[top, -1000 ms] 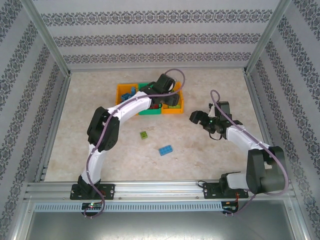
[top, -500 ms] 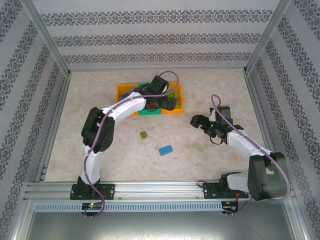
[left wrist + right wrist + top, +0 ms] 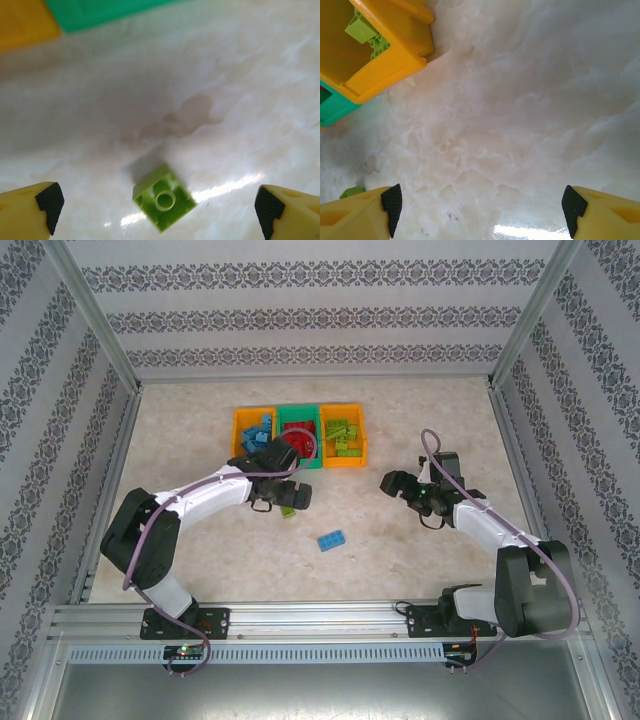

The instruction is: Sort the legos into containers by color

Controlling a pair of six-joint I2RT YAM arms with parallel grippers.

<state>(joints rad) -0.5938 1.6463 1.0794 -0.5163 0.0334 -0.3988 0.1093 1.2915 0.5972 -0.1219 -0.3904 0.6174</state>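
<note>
Gripper of left arm point(image 3: 157, 209) low over green lego point(image 3: 163, 202), jaws wide apart.

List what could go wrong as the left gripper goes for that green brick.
1. The green brick lies corner-on between the fingers of the open left gripper. Closing may pinch its corners and spin or squirt it out.
2. It lies hollow side up on the glossy table, so it could skid.
</note>
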